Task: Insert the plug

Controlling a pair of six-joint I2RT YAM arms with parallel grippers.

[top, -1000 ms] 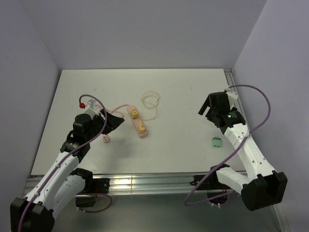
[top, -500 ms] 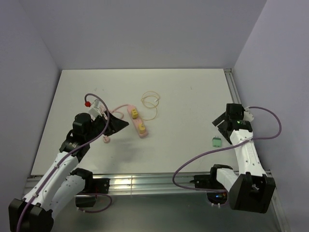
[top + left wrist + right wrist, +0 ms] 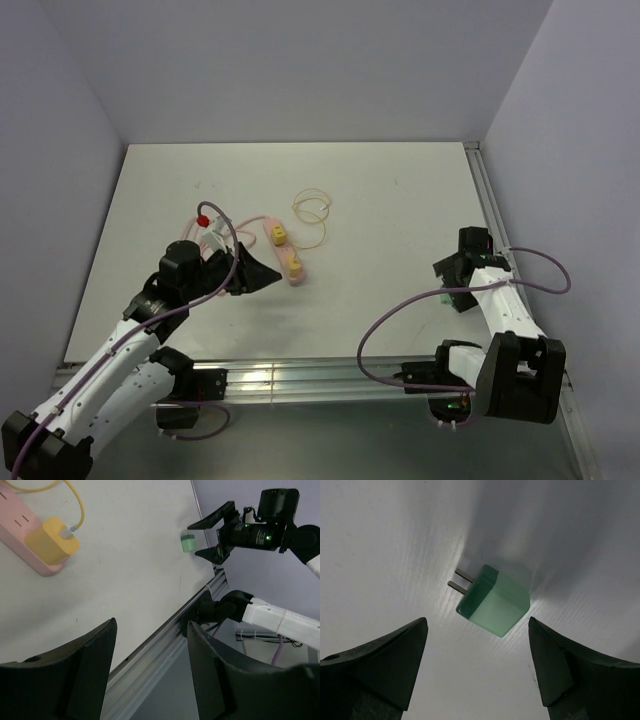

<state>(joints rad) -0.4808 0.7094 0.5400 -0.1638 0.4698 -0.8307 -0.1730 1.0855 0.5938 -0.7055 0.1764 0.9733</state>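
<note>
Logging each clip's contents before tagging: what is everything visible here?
power strip: 1, pink, left of table centre
chargers: 2, yellow, plugged into the power strip
cable: 1, yellow, looped behind the strip
plug: 1, green, lying on its side near the right edge, prongs bare
table: 1, white
left gripper: 1, black, open, empty, beside the strip's near end
right gripper: 1, black, open, above the plug, a finger on each side

Bare desk (image 3: 400, 200) lies all round the green plug (image 3: 493, 607) between the right tool's (image 3: 477, 621) wide-spread jaws, with the side rail (image 3: 487, 200) near.
</note>
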